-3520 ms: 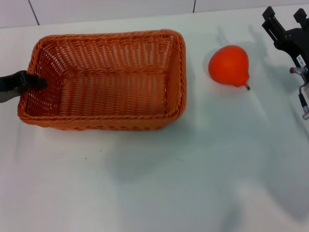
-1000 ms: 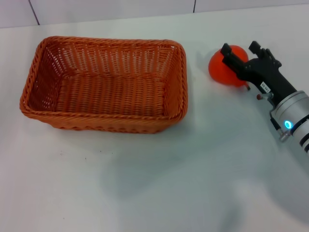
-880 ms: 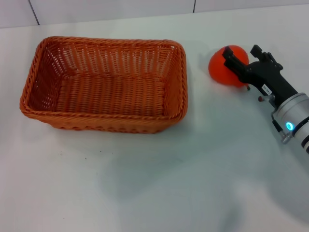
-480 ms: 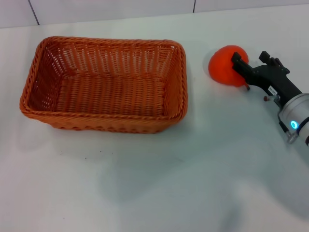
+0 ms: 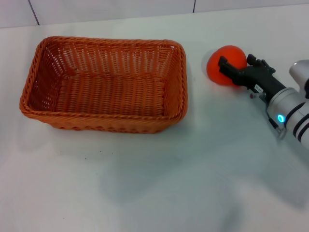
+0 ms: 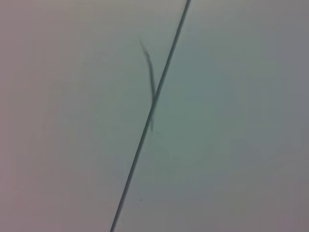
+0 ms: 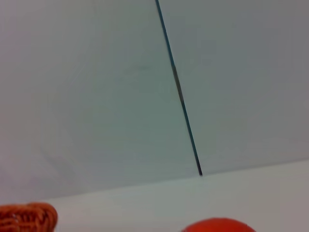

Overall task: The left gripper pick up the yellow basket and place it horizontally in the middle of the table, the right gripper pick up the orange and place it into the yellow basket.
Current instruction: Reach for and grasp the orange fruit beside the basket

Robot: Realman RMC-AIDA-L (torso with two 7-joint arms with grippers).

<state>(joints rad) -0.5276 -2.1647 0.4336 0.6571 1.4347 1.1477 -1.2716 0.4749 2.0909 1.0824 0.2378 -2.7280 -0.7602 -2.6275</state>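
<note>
The basket (image 5: 104,84), orange-brown wicker, lies lengthwise on the white table (image 5: 145,183), left of centre, and holds nothing. The orange (image 5: 223,60) sits on the table to the basket's right. My right gripper (image 5: 236,60) reaches in from the right at the orange's height. Its black jaws stand apart, one on the orange's near side and one behind it, so the fruit lies between them. In the right wrist view the top of the orange (image 7: 217,226) and a corner of the basket (image 7: 26,217) show. My left gripper is out of view.
A white wall with dark seams (image 5: 194,6) runs along the table's far edge. The left wrist view shows only a pale surface with a dark seam (image 6: 149,116). Bare table lies in front of the basket and the orange.
The left gripper let go of the basket's left rim and left the view. The right gripper came down and moved left, its open jaws now reaching around the orange.
</note>
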